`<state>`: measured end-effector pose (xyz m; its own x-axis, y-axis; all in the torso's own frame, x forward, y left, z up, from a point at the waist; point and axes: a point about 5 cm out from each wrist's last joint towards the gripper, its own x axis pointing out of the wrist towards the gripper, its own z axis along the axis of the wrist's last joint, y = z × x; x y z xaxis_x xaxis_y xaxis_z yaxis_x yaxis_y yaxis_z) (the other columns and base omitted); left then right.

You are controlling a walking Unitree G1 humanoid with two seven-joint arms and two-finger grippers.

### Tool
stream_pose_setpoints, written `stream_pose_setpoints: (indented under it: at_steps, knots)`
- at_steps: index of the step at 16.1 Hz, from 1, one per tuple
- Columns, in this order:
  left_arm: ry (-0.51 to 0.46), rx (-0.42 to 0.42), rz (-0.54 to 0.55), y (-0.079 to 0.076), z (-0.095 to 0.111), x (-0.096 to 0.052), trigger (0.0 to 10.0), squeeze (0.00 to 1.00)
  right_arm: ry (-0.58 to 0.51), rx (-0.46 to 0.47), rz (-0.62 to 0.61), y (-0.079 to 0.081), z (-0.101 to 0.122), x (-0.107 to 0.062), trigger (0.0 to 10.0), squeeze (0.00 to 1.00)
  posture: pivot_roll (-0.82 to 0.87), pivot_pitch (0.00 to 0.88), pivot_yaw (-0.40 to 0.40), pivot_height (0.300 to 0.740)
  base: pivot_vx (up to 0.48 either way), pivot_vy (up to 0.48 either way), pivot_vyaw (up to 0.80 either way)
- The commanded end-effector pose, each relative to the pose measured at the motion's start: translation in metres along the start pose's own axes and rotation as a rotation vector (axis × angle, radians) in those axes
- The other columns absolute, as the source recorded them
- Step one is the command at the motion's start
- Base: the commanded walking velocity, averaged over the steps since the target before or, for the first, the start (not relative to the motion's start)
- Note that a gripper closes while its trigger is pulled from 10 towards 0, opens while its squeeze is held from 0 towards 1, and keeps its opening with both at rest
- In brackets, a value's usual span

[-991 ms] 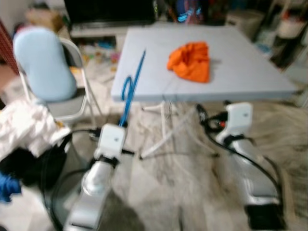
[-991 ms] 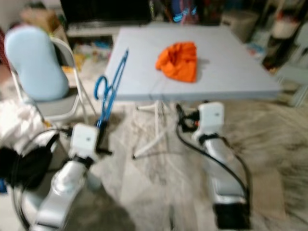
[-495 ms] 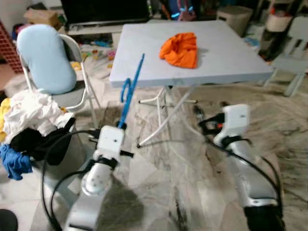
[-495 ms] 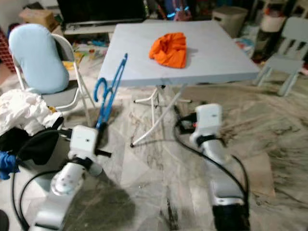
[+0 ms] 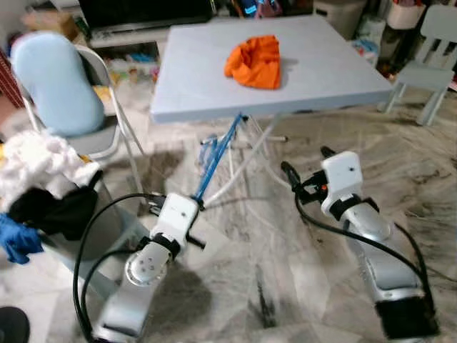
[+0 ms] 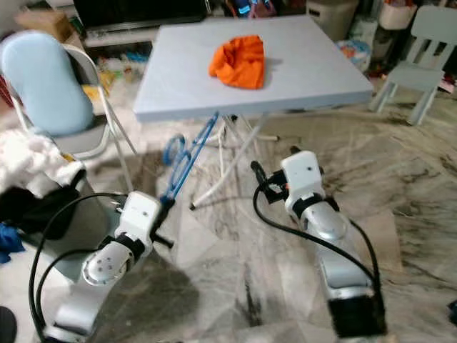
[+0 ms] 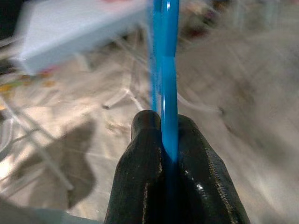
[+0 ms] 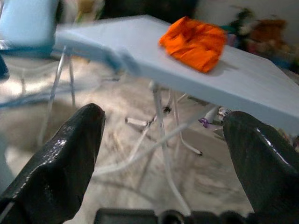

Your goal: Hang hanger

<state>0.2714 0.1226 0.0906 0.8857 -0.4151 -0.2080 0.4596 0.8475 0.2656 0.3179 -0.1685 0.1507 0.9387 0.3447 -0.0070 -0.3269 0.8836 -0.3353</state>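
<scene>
The robot stands on a marbled stone floor (image 5: 285, 286), facing a pale blue folding tabletop (image 5: 214, 71) with an orange cloth (image 5: 255, 62) crumpled near its far middle. Its left hand (image 7: 164, 140) is low and out in front, fingers pressed together on the end of a blue hanger (image 5: 218, 153), pinching it tight (the wrist view shows the blue bar squeezed right between the two black pads). The hanger slants up and away from that hand toward the near edge of the tabletop, its far end hanging in the air just below that edge, in front of the white legs (image 5: 250, 153).

The right hand (image 8: 163, 140) is held out at about the same height, fingers spread wide and pointed at the tabletop, touching nothing.

Off to the robot's left is a folding chair (image 5: 53, 86) with a light blue cushion, and nearer, a heap of clothes (image 5: 43, 186) in white, black and blue. A small pale chair (image 5: 428, 64) stands beyond the tabletop's right corner.
</scene>
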Motion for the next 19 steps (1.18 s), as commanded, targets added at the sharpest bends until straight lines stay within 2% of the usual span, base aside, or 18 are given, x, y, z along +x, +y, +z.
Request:
stream_pose_setpoints:
  at_steps: [1,2,4,6,7,8,12,13,16,19]
  knots:
    - [0.023,0.029,-0.054,0.002,-0.006,-0.002,10.0,0.0,0.015,-0.042,0.039,0.002,-0.002,0.002,10.0,0.0,-0.05,0.077,0.035,0.74,0.0,0.0,0.0]
    - [0.059,0.018,-0.145,0.002,-0.012,-0.004,10.0,0.0,0.028,-0.143,0.104,-0.003,-0.005,-0.001,10.0,0.0,-0.07,0.085,0.031,0.74,0.0,0.0,0.0]
    - [0.068,0.049,-0.316,-0.005,-0.014,-0.009,10.0,0.0,0.047,-0.297,0.272,-0.004,-0.008,-0.009,10.0,0.0,-0.07,0.085,0.032,0.74,0.0,0.0,0.0]
    - [0.045,0.091,-0.434,-0.012,-0.011,-0.014,10.0,0.0,0.067,-0.406,0.407,-0.005,-0.011,-0.015,10.0,0.0,-0.08,0.089,0.034,0.74,0.0,0.0,0.0]
    - [0.032,0.095,-0.488,-0.018,-0.01,-0.016,10.0,0.0,0.083,-0.45,0.51,-0.003,-0.013,-0.02,10.0,0.0,-0.08,0.092,0.032,0.74,0.0,0.0,0.0]
    - [0.018,0.117,-0.512,-0.02,-0.009,-0.017,10.0,0.0,0.092,-0.476,0.562,-0.001,-0.015,-0.023,10.0,0.0,-0.08,0.092,0.032,0.74,0.0,0.0,0.0]
    - [0.001,0.195,-0.579,-0.027,-0.009,-0.02,10.0,0.0,0.111,-0.557,0.717,0.009,-0.02,-0.026,9.9,0.0,-0.08,0.094,0.028,0.74,0.0,0.0,0.0]
    - [0.001,0.208,-0.587,-0.028,-0.01,-0.021,10.0,0.0,0.112,-0.564,0.751,0.011,-0.02,-0.027,0.0,0.0,-0.08,0.093,0.027,0.74,0.0,0.0,0.0]
    - [-0.009,0.216,-0.613,-0.035,-0.011,-0.023,10.0,0.0,0.126,-0.614,0.841,0.015,-0.022,-0.027,0.0,0.0,-0.08,0.093,0.025,0.74,0.0,0.0,0.0]
    - [-0.017,0.234,-0.632,-0.039,-0.01,-0.022,10.0,0.0,0.179,-0.708,0.928,0.003,-0.019,-0.023,0.0,0.0,-0.09,0.085,0.024,0.74,0.0,0.0,0.0]
